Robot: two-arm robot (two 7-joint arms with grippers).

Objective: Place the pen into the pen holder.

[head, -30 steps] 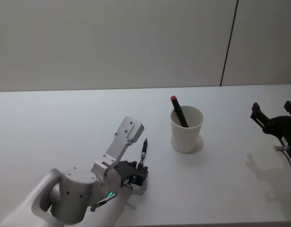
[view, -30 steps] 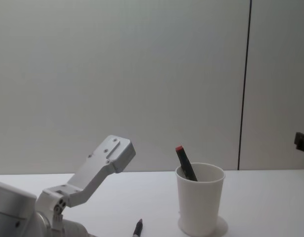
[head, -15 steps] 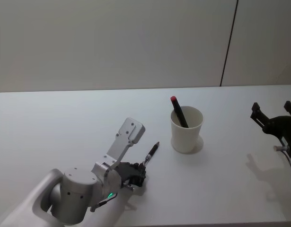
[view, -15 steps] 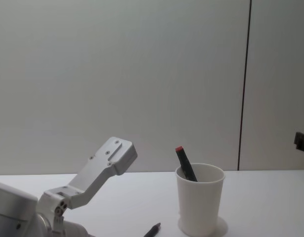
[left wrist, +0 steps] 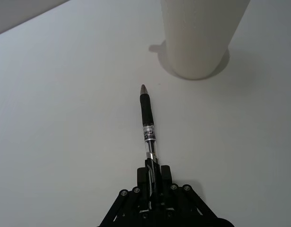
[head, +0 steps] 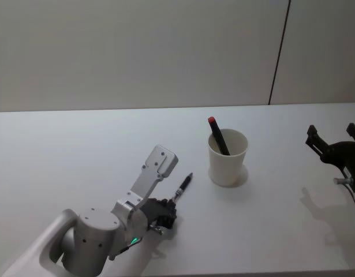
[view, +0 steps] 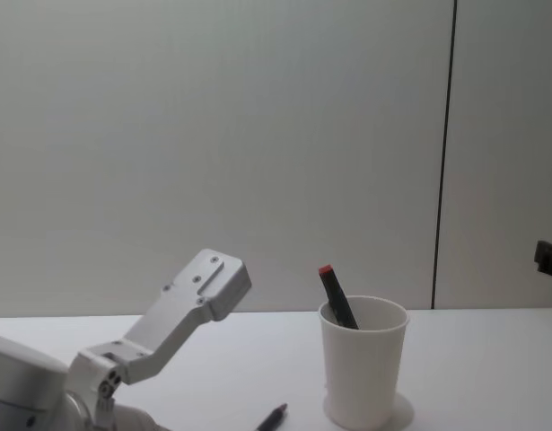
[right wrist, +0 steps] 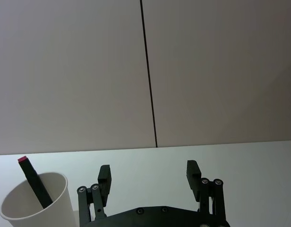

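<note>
In the head view, the left gripper sits low and left of centre, clenched on the back end of the pen. The pen's tip slants toward the white pen holder but stops short of it. The holder stands upright on the table just right of centre, with a red-capped marker leaning inside. At the right edge, the right gripper hangs with its fingers spread, grasping nothing.
</note>
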